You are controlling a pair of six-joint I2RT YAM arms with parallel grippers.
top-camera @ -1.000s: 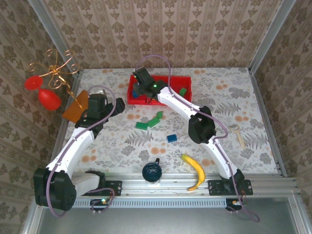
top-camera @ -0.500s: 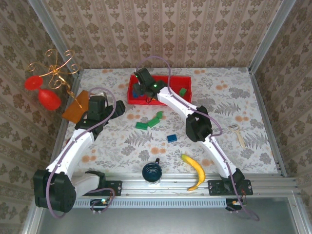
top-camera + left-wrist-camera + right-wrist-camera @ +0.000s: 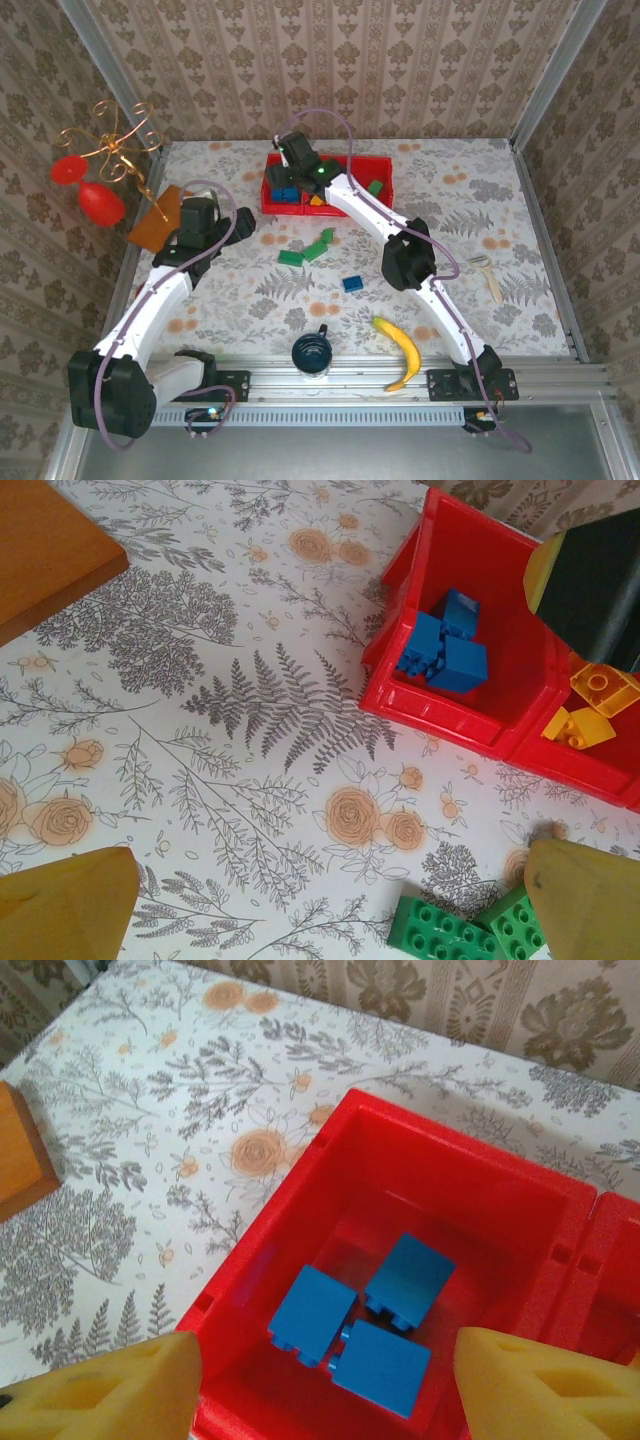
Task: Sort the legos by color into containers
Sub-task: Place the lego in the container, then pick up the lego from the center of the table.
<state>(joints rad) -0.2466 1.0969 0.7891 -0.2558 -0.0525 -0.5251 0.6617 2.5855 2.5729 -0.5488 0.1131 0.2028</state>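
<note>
From where I stand, the orange-brown board (image 3: 155,222) lies at the far left of the overhead view, tight against the side rail of the table (image 3: 500,200). Just right of it the left gripper (image 3: 325,905) hangs over bare flowered cloth with free room all around. Its jaws are spread wide, released and grasping nothing. The red tray (image 3: 440,720) sits at upper centre, close to the back wall. The right gripper (image 3: 325,1385) hovers above the tray's left compartment with its jaws well apart, empty and touching nothing. Under it, three blue legos (image 3: 408,1280) lie flat on the compartment floor, packed against one another. Orange-yellow legos (image 3: 590,705) rest in the middle compartment and a green lego (image 3: 374,187) in the right one. Below the tray, loose green legos (image 3: 313,250) and one blue lego (image 3: 351,283) lie on the cloth at mid-table. Near the bottom rail stand a dark blue cup (image 3: 312,352) and, right of it, a banana (image 3: 400,350). The right third of the table is open, apart from a pale utensil (image 3: 490,275) near the right rail.
</note>
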